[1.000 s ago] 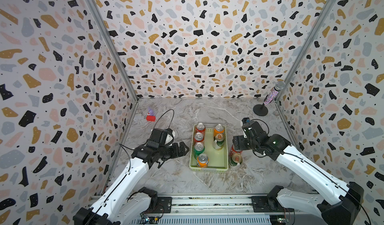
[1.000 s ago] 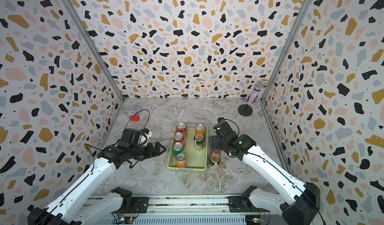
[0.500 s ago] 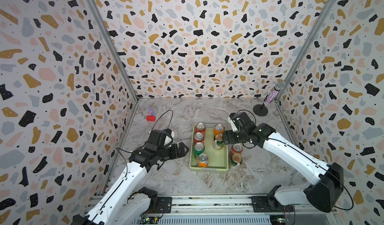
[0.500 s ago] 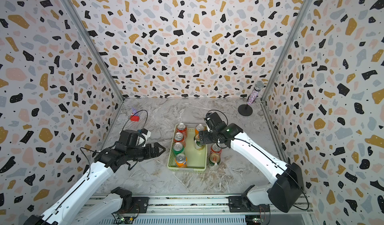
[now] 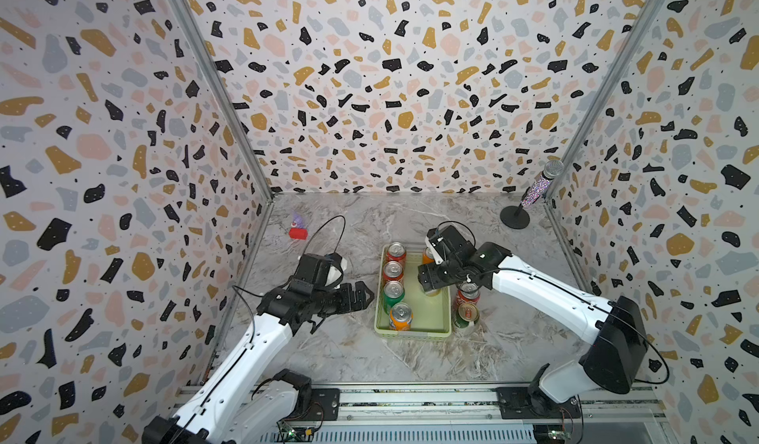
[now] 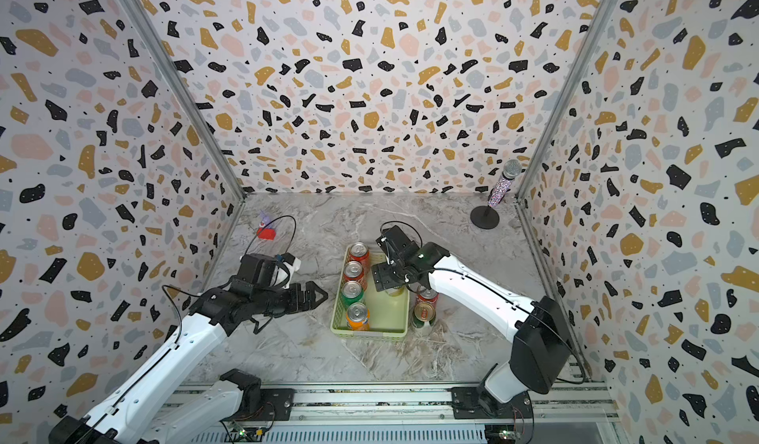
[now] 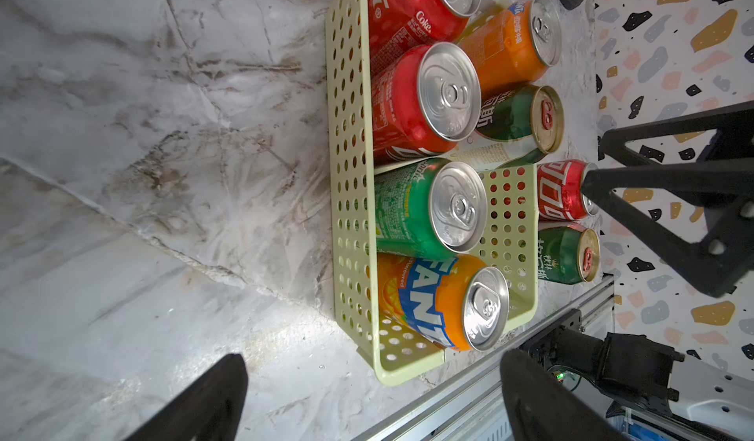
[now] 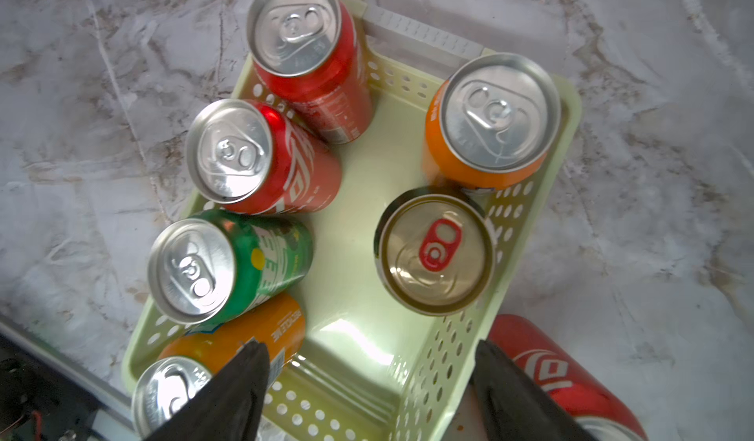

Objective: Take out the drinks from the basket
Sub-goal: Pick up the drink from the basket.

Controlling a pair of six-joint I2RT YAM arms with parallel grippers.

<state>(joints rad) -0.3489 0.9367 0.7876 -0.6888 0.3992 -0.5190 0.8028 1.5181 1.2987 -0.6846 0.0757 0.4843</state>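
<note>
Near-right corner of the basket (image 5: pixel 412 332) is wide open; can row (image 5: pixel 393 294) blocks its left, two loose cans (image 5: pixel 467 313) crowd outside.

In the basket (image 5: pixel 412 333), four cans (image 5: pixel 393 272) line the left side front to back; two more cans (image 8: pixel 436 251) stand at the right, toward the back. Another pair (image 5: pixel 466 314) stands on the table (image 5: pixel 369 364) just right of it. A microphone (image 5: pixel 534 191) stands far right, a toy (image 5: pixel 297 232) far left.

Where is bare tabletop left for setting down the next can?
Free: marble between the basket and the front rail; also past the red can and dark green can, toward the microphone stand. Crowded: the basket's right side, where those two cans stand.
</note>
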